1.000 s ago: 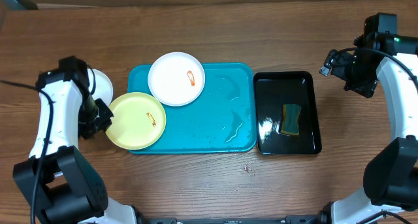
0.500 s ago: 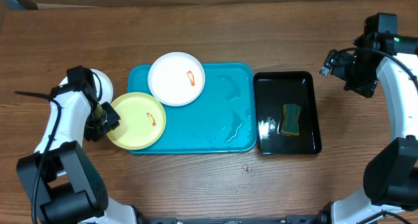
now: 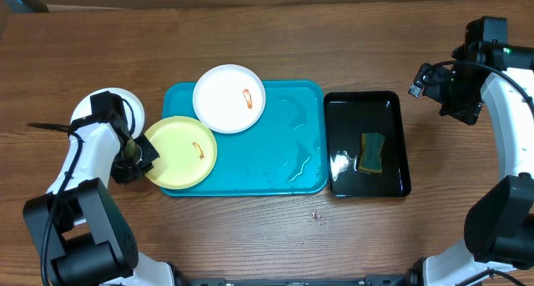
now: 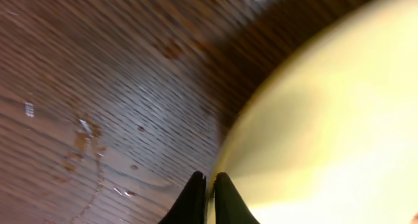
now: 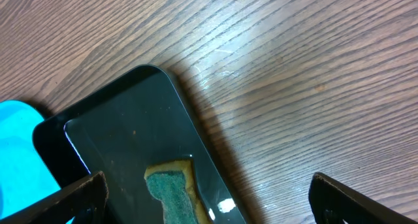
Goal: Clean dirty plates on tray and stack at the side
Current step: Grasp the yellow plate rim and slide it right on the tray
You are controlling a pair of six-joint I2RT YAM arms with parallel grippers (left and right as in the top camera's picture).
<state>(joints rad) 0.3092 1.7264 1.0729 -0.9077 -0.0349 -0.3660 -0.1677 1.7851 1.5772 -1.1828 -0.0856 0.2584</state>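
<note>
Three plates: white plate (image 3: pixel 229 98) on tray (image 3: pixel 284 157); yellow-green plate (image 3: pixel 181 153), rim seemingly pinched in left gripper (image 4: pixel 209 185); third plate (image 3: pixel 133 109) partly under left arm (image 3: pixel 83 153). One sponge (image 3: pixel 372 153), black tray (image 3: pixel 367 109); right gripper (image 5: pixel 209 198) wide.

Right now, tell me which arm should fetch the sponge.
Right. The right gripper hangs open near the black tray holding the sponge; the left gripper pinches the rim of the yellow-green plate.

L pincer (image 3: pixel 143 156) drags yellow-green plate (image 3: pixel 181 153) right, further onto tray (image 3: pixel 284 144). White plate (image 3: pixel 229 98) nudged right too.
</note>
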